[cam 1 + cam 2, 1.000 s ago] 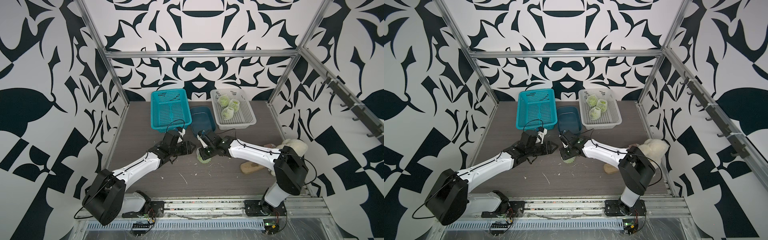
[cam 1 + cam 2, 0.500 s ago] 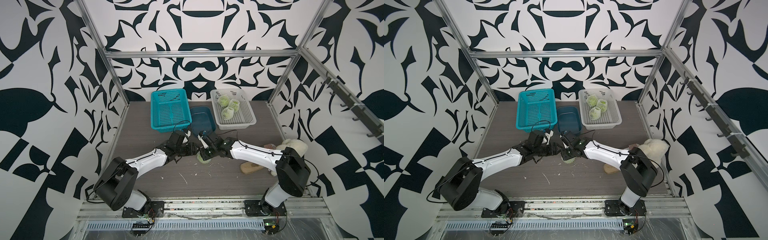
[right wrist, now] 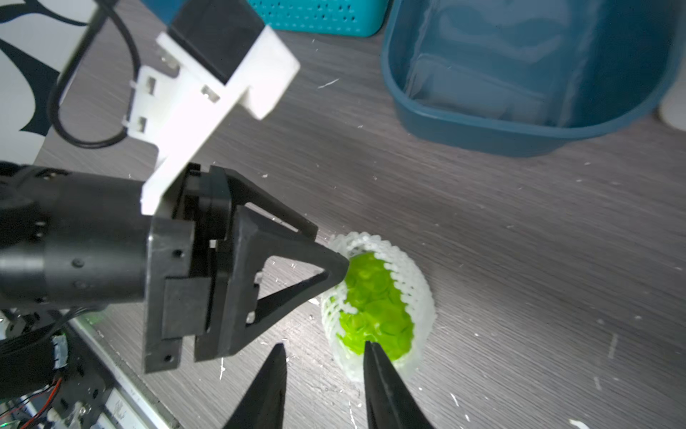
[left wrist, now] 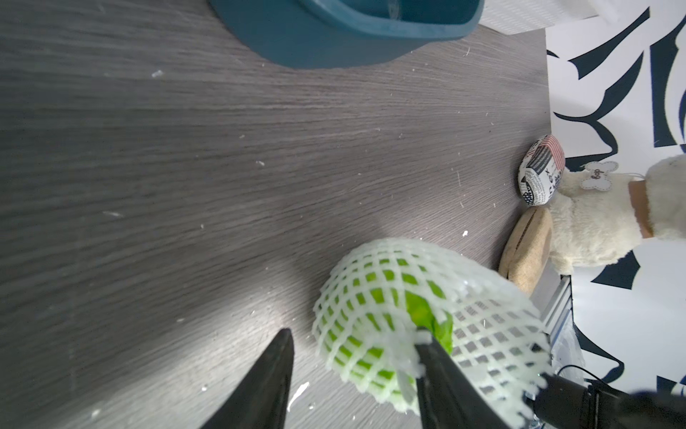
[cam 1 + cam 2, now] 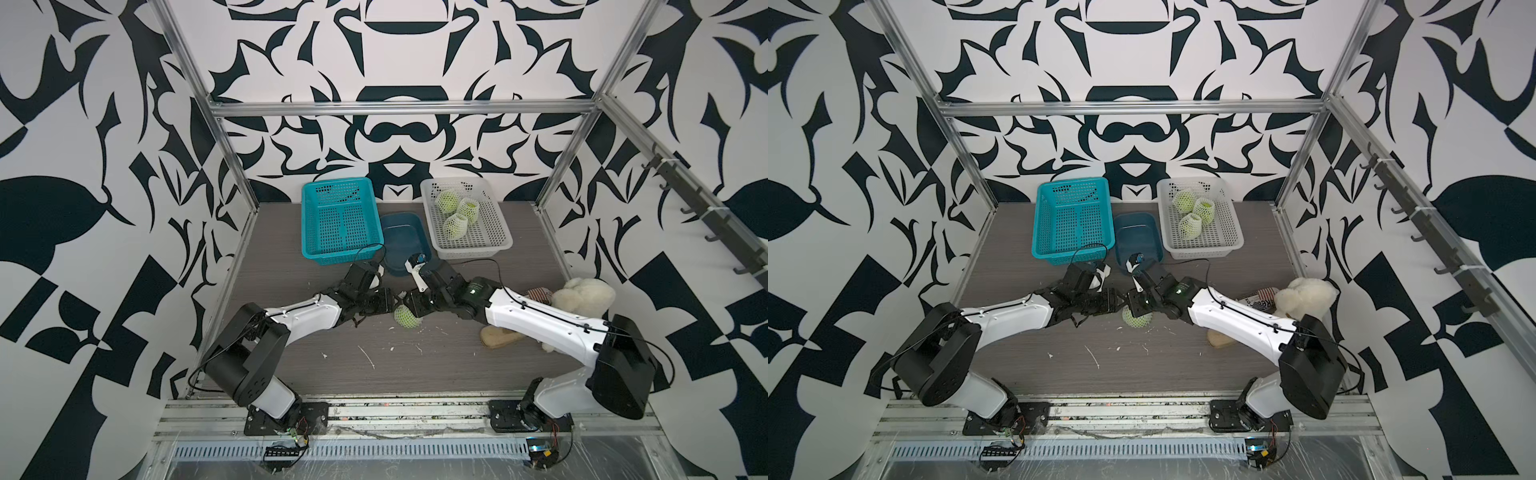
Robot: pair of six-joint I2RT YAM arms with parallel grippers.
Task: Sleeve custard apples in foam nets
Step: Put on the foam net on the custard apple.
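Green apple (image 3: 375, 308), most of it inside a white net (image 3: 417, 293), lies on the table (image 5: 457, 361) between both claws, near the blue tub (image 5: 402, 239). On the left gripper (image 4: 354, 334) the jaws stand apart, one finger at the net's rim, nothing clamped. On the right gripper (image 3: 324, 345) the jaws stand apart, one tip at the net mouth. Three netted apples (image 5: 456, 222) sit in the white basket (image 5: 486, 235).

Top views: stereo pair, mounted high at front, tilted down; both take in whole surface (image 5: 457, 374) + back wall (image 5: 399, 124), near-identical. L wrist cam: very close, low, looking out past left pincer (image 4: 354, 334). R wrist cam: close, past right pincer (image 3: 324, 344). Wrist views share custard apple (image 3: 375, 297), blue tub (image 3: 519, 145).
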